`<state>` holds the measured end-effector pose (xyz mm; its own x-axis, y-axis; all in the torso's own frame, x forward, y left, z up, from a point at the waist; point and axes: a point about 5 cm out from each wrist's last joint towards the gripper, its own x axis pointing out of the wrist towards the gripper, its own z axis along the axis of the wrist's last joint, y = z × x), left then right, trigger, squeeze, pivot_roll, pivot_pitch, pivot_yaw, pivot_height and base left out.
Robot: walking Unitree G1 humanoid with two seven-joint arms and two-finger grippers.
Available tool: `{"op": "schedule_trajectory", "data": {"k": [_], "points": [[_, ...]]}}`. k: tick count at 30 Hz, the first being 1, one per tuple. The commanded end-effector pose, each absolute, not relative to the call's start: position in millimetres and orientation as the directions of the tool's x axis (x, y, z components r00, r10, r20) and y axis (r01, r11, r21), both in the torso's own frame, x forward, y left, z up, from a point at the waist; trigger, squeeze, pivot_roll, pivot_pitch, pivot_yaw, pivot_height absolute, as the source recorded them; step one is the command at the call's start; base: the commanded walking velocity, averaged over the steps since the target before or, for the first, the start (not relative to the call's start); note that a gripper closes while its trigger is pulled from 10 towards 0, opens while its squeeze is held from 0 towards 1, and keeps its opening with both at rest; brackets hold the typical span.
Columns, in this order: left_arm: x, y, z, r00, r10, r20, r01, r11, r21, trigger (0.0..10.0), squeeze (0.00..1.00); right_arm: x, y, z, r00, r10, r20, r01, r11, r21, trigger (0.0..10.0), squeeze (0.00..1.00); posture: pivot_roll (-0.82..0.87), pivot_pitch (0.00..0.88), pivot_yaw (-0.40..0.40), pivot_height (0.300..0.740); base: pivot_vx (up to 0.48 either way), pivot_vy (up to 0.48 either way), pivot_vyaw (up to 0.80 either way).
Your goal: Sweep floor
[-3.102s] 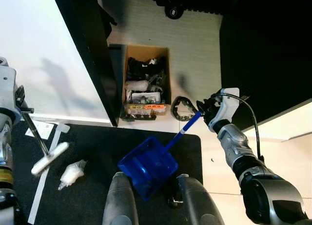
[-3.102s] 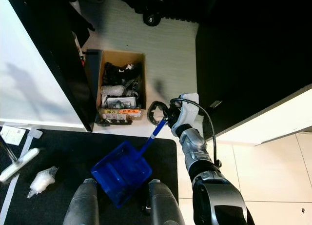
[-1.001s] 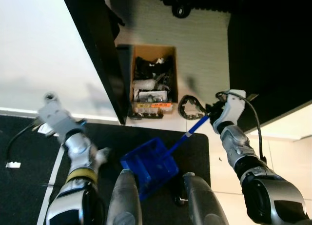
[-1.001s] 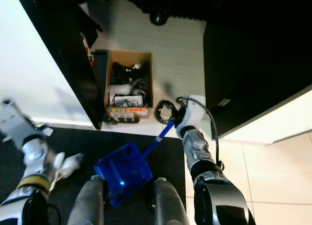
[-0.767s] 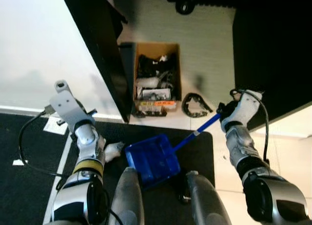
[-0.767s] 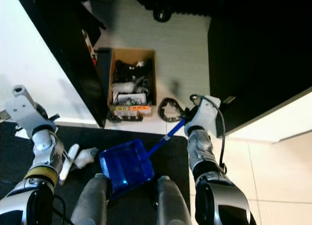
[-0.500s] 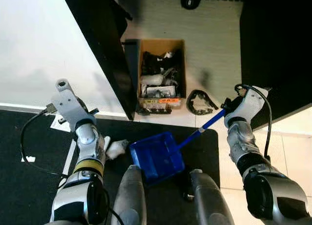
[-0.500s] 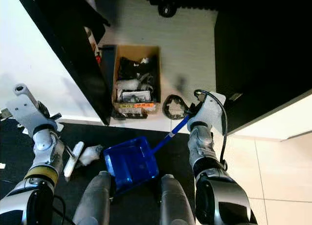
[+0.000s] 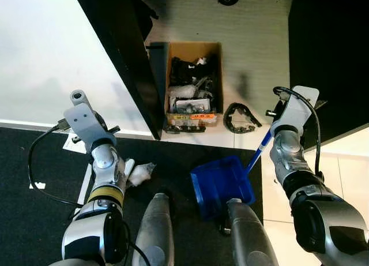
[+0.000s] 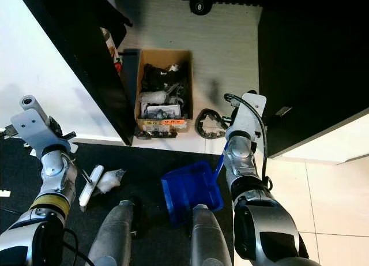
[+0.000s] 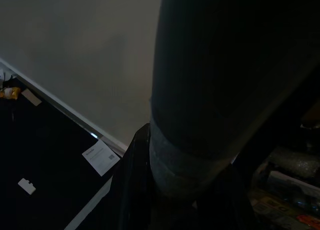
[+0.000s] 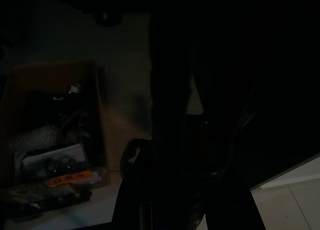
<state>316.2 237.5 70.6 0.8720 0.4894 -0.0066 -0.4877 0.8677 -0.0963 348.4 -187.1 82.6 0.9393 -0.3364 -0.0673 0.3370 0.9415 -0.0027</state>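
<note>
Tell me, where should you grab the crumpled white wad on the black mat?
Pinch the crumpled white wad across its narrow middle, coming straight down from above. It lies flat on the black mat with the white brush head close beside it, so a sideways approach looks crowded.

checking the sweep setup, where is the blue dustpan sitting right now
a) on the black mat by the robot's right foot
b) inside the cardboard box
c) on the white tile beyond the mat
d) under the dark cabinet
a: the blue dustpan lies on the black mat just ahead of the robot's right foot, its handle running up toward the right gripper.
</note>
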Motion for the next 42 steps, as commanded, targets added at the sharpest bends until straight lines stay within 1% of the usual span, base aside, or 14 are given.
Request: {"op": "schedule_trajectory", "data": {"k": [1, 3, 5, 8, 11, 13, 18, 20, 28, 36, 42], "points": [[318, 228, 69, 0.887, 0.462, -0.008, -0.458, 0.875, -0.156, 10.0, 0.0, 341, -184, 71, 0.933, -0.347, -0.097, 0.35, 0.937, 0.008, 10.0, 0.0, 0.01, 0.321, -0.018, 0.74, 0.0, 0.0, 0.0], [318, 227, 69, 0.888, 0.459, -0.007, -0.454, 0.876, -0.16, 10.0, 0.0, 339, -182, 67, 0.93, -0.349, -0.114, 0.354, 0.935, 0.019, 10.0, 0.0, 0.01, 0.324, -0.019, 0.74, 0.0, 0.0, 0.0], [318, 226, 69, 0.892, 0.453, -0.005, -0.447, 0.878, -0.172, 10.0, 0.0, 333, -182, 60, 0.915, -0.379, -0.138, 0.388, 0.921, 0.044, 10.0, 0.0, 0.01, 0.328, -0.02, 0.74, 0.0, 0.0, 0.0], [318, 224, 70, 0.897, 0.442, 0.001, -0.434, 0.88, -0.193, 10.0, 0.0, 328, -183, 56, 0.895, -0.425, -0.136, 0.437, 0.897, 0.073, 10.0, 0.0, 0.01, 0.341, -0.02, 0.74, 0.0, 0.0, 0.0], [318, 223, 70, 0.898, 0.439, 0.004, -0.429, 0.881, -0.199, 10.0, 0.0, 327, -183, 57, 0.891, -0.436, -0.13, 0.449, 0.888, 0.097, 10.0, 0.0, 0.01, 0.343, -0.019, 0.74, 0.0, 0.0, 0.0], [319, 223, 71, 0.902, 0.431, 0.009, -0.42, 0.883, -0.212, 10.0, 0.0, 330, -180, 65, 0.897, -0.434, -0.084, 0.442, 0.881, 0.165, 10.0, 0.0, 0.01, 0.349, -0.018, 0.74, 0.0, 0.0, 0.0], [319, 222, 72, 0.907, 0.421, 0.014, -0.408, 0.886, -0.22, 10.0, 0.0, 336, -176, 78, 0.906, -0.423, -0.022, 0.416, 0.88, 0.228, 10.0, 0.0, 0.01, 0.349, -0.018, 0.74, 0.0, 0.0, 0.0], [319, 222, 72, 0.908, 0.418, 0.015, -0.405, 0.887, -0.221, 10.0, 0.0, 338, -175, 81, 0.908, -0.419, -0.009, 0.409, 0.882, 0.233, 10.0, 0.0, 0.01, 0.349, -0.019, 0.74, 0.0, 0.0, 0.0], [320, 221, 72, 0.913, 0.408, 0.019, -0.393, 0.891, -0.228, 10.0, 0.0, 342, -167, 92, 0.922, -0.382, 0.067, 0.36, 0.907, 0.218, 10.0, 0.0, 0.01, 0.346, -0.024, 0.74, 0.0, 0.0, 0.0], [321, 221, 73, 0.916, 0.4, 0.02, -0.385, 0.894, -0.23, 10.0, 0.0, 344, -147, 104, 0.939, -0.287, 0.191, 0.27, 0.957, 0.108, 10.0, 0.0, 0.01, 0.347, -0.025, 0.74, 0.0, 0.0, 0.0], [321, 222, 73, 0.918, 0.396, 0.021, -0.381, 0.896, -0.229, 10.0, 0.0, 341, -141, 100, 0.94, -0.277, 0.2, 0.27, 0.961, 0.063, 10.0, 0.0, 0.01, 0.35, -0.027, 0.74, 0.0, 0.0, 0.0]]}}
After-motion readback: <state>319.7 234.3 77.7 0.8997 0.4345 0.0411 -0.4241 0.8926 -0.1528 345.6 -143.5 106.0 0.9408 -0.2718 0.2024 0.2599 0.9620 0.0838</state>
